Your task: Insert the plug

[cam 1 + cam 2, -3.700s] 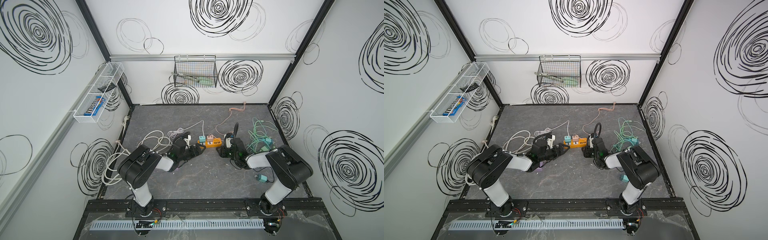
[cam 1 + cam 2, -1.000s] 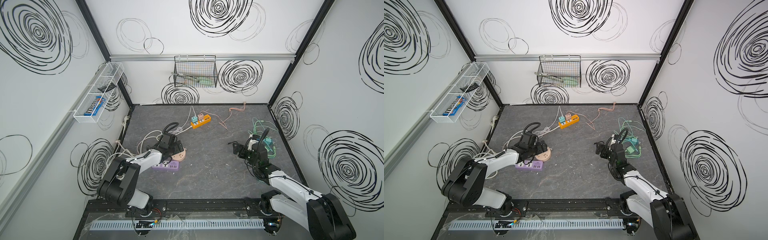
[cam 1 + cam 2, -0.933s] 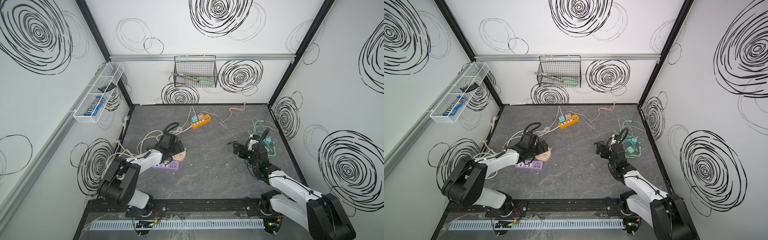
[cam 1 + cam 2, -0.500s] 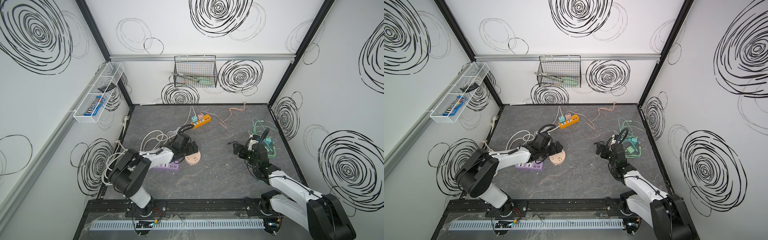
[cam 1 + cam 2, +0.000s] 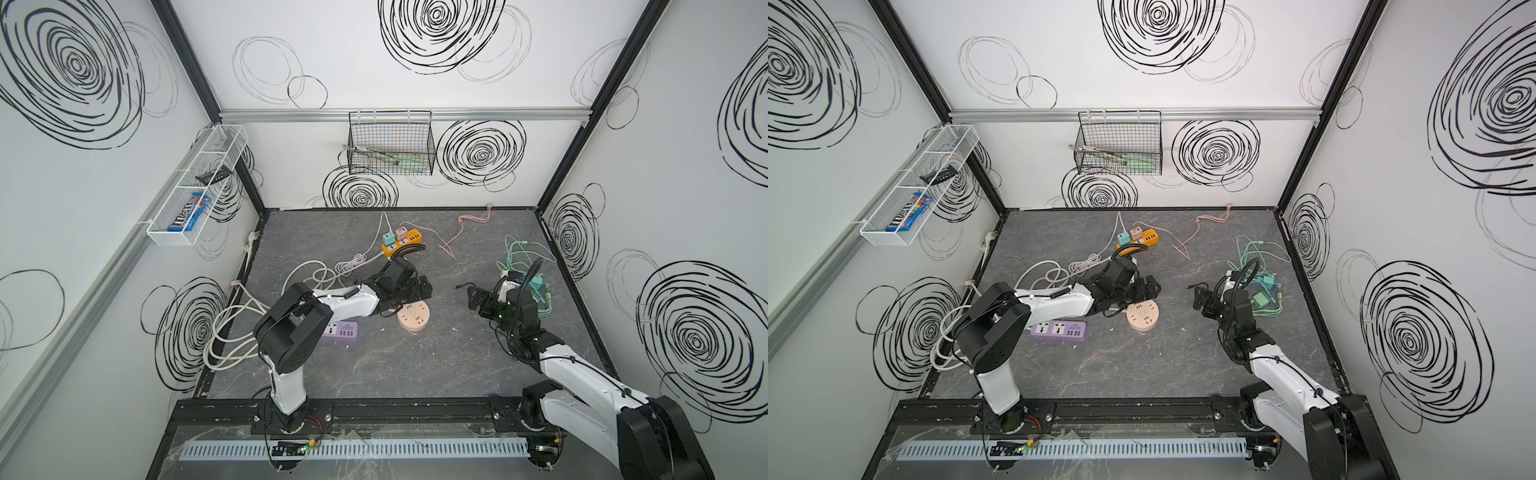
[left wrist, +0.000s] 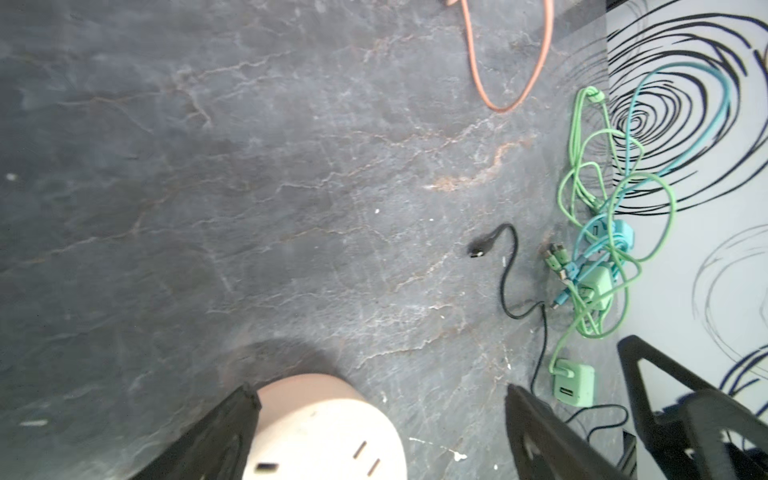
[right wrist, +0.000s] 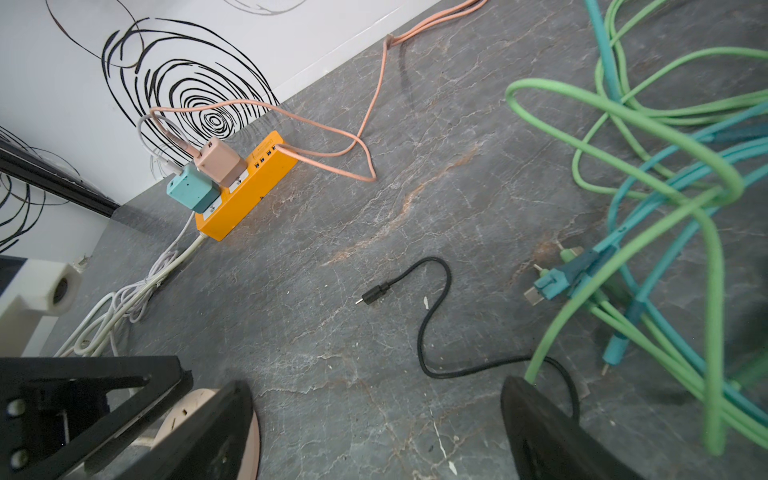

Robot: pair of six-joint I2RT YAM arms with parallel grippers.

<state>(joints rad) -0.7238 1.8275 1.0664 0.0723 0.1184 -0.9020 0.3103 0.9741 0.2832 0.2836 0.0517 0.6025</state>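
A round pink socket [image 5: 412,316] [image 5: 1143,316] lies flat near the table's middle. My left gripper [image 5: 419,286] [image 5: 1148,287] hovers open just behind it. In the left wrist view the socket [image 6: 324,432] sits between the jaws, close to one finger [image 6: 224,432] and well clear of the other. A thin black cable ends in a small plug [image 5: 458,286] [image 7: 370,298] [image 6: 478,250] lying on the table between the two arms. My right gripper [image 5: 478,301] [image 5: 1204,303] [image 7: 376,388] stands open and empty beside that cable.
A purple power strip [image 5: 341,331] lies left of the socket. An orange strip [image 5: 402,243] with teal and pink chargers sits further back. White cords [image 5: 249,328] coil at the left wall. Green and teal cables with chargers [image 5: 523,257] tangle at the right wall.
The left gripper has swept rightward from beside the purple strip, and the round pink socket has moved with it toward the table's middle. The right arm has stayed still.
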